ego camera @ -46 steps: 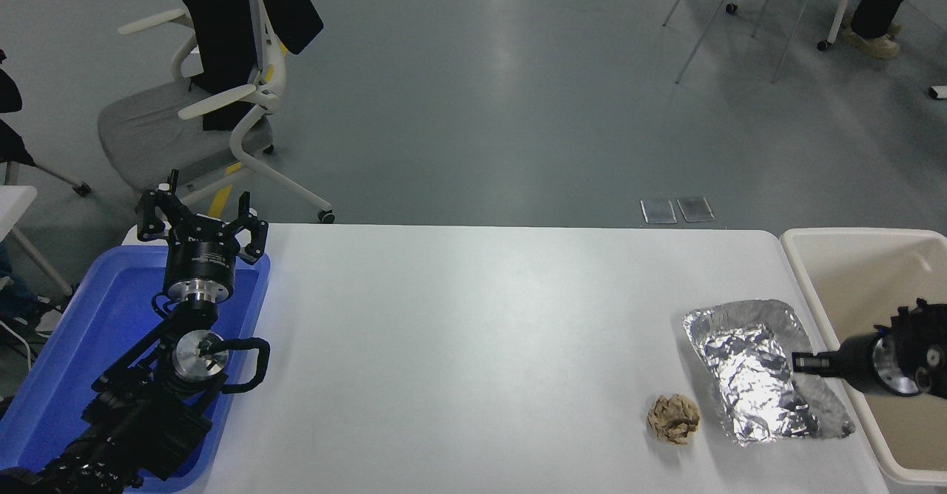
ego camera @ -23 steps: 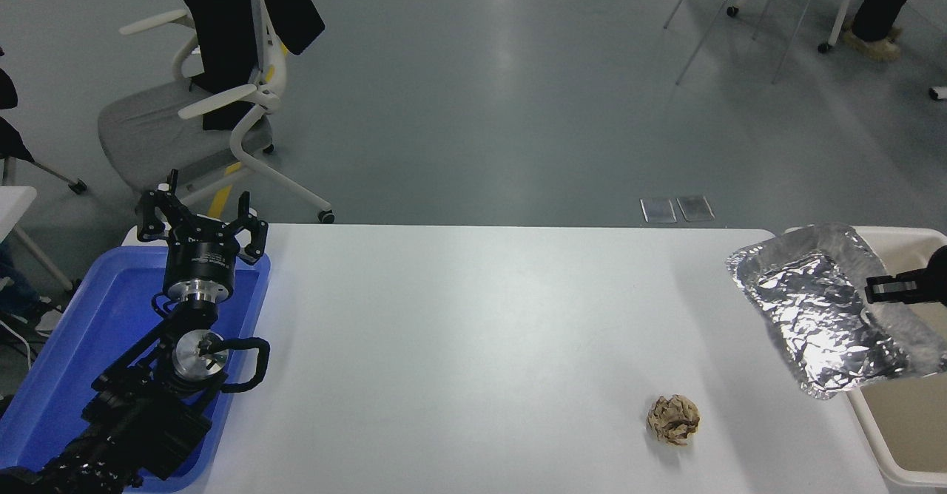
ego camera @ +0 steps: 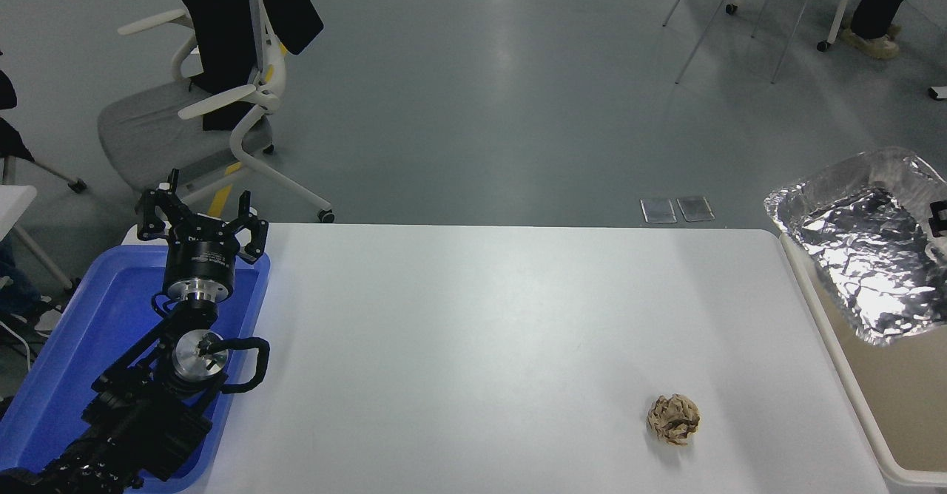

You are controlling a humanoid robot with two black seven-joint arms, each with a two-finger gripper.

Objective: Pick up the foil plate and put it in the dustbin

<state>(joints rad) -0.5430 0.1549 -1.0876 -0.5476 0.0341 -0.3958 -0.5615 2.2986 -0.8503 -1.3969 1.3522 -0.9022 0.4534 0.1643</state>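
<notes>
The foil plate (ego camera: 862, 257), shiny crinkled silver, hangs tilted in the air at the far right, over the far end of the cream dustbin (ego camera: 914, 413). Only a small black part of my right gripper (ego camera: 938, 219) shows at the picture's right edge, gripping the plate's right rim. The rest of the right arm is out of view. My left gripper (ego camera: 200, 226) is parked at the lower left over the blue tray, its fingers spread open and empty.
A small brown crumpled paper ball (ego camera: 673, 419) lies on the white table (ego camera: 481, 346) near the front right. The blue tray (ego camera: 66, 353) sits at the table's left end. Chairs and a person's legs are on the floor beyond the table.
The foil plate has been lifted off the table beside the paper ball and carried up and to the right over the dustbin. The right arm has moved almost out of view. The left arm has not moved.
</notes>
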